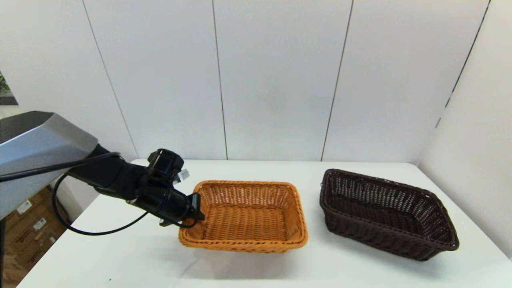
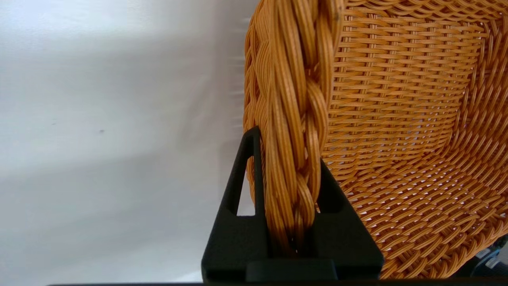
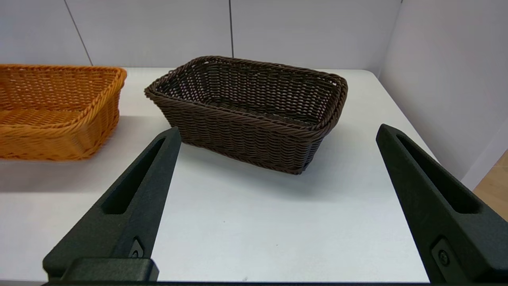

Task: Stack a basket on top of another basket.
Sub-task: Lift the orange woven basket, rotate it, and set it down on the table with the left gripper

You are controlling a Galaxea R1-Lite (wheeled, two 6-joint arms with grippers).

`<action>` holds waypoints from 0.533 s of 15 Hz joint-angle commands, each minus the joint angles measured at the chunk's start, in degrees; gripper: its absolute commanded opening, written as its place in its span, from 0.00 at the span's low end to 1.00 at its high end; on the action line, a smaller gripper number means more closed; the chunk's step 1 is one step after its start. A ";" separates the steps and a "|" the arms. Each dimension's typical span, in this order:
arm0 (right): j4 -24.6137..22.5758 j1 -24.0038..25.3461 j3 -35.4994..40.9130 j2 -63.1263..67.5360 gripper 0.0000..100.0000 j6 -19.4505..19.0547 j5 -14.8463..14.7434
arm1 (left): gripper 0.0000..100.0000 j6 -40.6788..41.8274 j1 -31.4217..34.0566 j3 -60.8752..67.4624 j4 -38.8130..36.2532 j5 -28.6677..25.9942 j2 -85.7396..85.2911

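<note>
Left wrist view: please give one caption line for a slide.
Left pincer shut on the braided rim of the orange basket.

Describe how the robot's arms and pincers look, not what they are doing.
The left arm has a grey angular shell, then black links with a looping black cable and a boxy black camera. Left pincer and right pincer have matte black, tapered fingers with slotted cut-outs.
</note>
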 commanded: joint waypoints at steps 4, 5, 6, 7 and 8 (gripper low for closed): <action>-0.01 0.00 0.00 0.07 1.00 0.02 -0.01 | 0.00 -1.55 -1.41 0.41 0.14 -0.23 0.03; -0.01 0.00 0.00 0.07 1.00 0.02 -0.01 | 0.00 -1.73 -1.41 0.50 0.14 -0.23 0.03; -0.01 0.00 0.00 0.07 1.00 0.02 -0.01 | 0.00 -1.73 -1.50 0.94 0.14 -0.23 -0.15; -0.01 0.00 0.00 0.07 1.00 0.02 -0.01 | 0.00 -1.73 -1.68 1.02 0.40 -0.15 -0.15; -0.01 0.00 0.00 0.07 1.00 0.02 -0.01 | 0.00 -1.82 -2.03 1.02 0.75 -0.06 -0.15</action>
